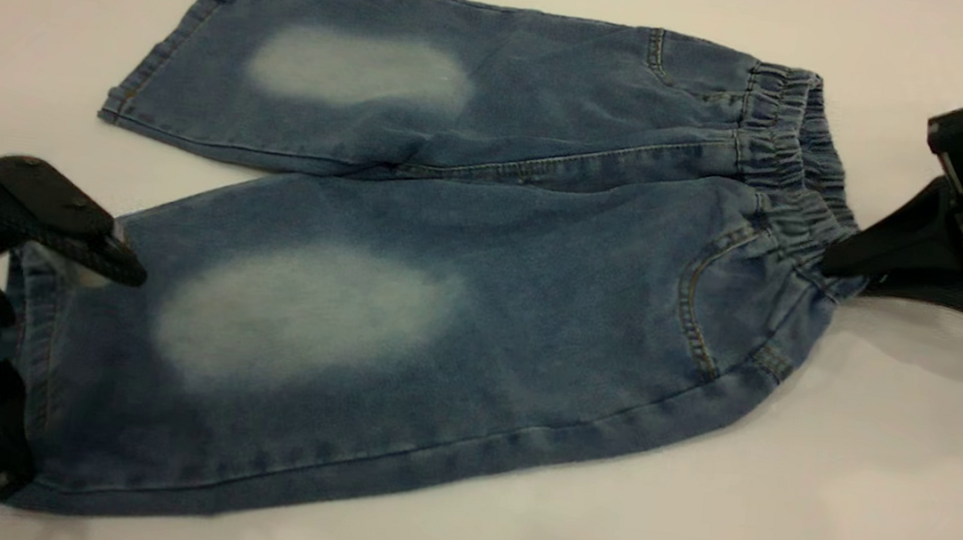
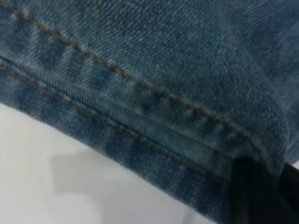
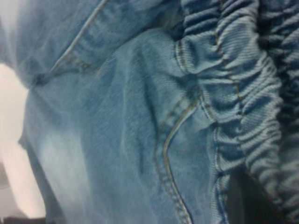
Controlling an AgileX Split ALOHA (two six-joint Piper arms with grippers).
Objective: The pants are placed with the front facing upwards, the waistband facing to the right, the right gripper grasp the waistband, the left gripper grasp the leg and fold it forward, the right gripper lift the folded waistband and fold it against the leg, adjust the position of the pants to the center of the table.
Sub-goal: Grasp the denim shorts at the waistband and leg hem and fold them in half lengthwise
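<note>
White tabletop runs under everything, and the table [image 1: 870,490] carries the pants [image 1: 460,304] spread flat with the front up, legs toward your left arm and the waistband [image 1: 791,177] toward your right. Your right gripper [image 1: 836,258] comes in low and nearly level from the right edge, its fingers pinched together on the gathered elastic at the near corner of the waistband; the right wrist view shows a dark finger [image 3: 247,196] tucked against the ruffles beside the curved pocket seam. Your left gripper [image 1: 62,262] sits at the hem of the near leg, with one finger [image 1: 62,217] lying over the top of the cloth; the left wrist view shows the stitched hem [image 2: 126,126] with a dark finger tip [image 2: 254,193] at its edge, but you cannot tell whether the claw has closed on the fabric. Judging from this, you are at the grasping step before the first fold. Confirm the left pinch holds the hem, then raise both ends together and carry the near leg over onto the far leg [image 1: 358,78], keeping the edge taut so the seams line up.
</note>
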